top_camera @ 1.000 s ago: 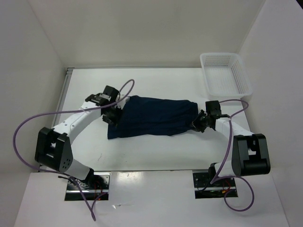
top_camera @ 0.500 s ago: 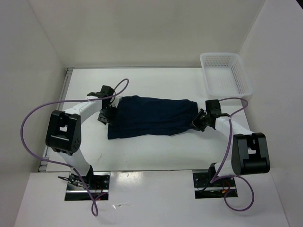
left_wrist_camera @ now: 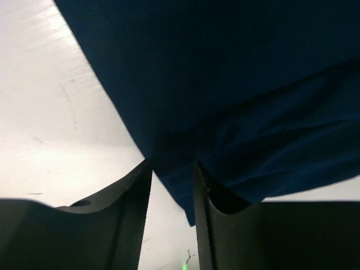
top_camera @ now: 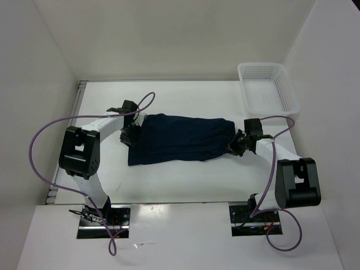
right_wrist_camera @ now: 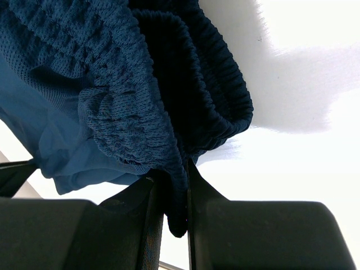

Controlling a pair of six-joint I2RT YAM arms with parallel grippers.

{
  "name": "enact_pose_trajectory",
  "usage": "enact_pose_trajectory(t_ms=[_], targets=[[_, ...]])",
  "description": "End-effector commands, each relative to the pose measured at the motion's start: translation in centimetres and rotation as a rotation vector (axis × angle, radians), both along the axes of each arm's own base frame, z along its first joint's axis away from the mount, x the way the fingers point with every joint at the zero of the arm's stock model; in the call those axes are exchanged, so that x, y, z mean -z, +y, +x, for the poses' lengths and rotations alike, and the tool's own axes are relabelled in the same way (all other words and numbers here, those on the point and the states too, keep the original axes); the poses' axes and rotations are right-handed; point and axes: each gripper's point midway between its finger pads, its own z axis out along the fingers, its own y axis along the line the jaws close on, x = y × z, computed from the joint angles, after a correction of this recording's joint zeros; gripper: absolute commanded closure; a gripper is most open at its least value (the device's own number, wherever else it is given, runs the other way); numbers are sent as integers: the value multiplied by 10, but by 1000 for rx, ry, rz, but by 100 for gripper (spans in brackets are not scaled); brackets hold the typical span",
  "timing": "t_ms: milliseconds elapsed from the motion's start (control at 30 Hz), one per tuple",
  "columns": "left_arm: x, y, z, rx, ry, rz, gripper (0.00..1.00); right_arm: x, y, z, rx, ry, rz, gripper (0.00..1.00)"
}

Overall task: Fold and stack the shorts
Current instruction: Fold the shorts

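Dark navy shorts (top_camera: 180,140) lie flat, stretched left-right; gathered waistband at right end, seemingly doubled over.

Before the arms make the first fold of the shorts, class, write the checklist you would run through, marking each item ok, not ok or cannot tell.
1. Right gripper clamped on the waistband of the shorts: ok.
2. Left gripper pinching the opposite end: cannot tell. Cloth sits between its jaws, but table shows through the gap.
3. Shorts spread out on the table: ok, slight wrinkles.
4. Basket clear of the cloth: ok, it sits apart at the far right corner.
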Motion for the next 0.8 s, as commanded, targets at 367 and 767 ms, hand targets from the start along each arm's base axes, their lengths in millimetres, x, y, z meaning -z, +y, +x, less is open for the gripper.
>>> enact_pose_trajectory(t_ms=[367, 767], targets=[[-24, -8, 13, 13, -59, -38, 100, -14, -2, 9, -6, -62, -27, 79], [-96, 5, -58, -6, 157, -43, 100, -11, -7, 6, 8, -54, -51, 79]])
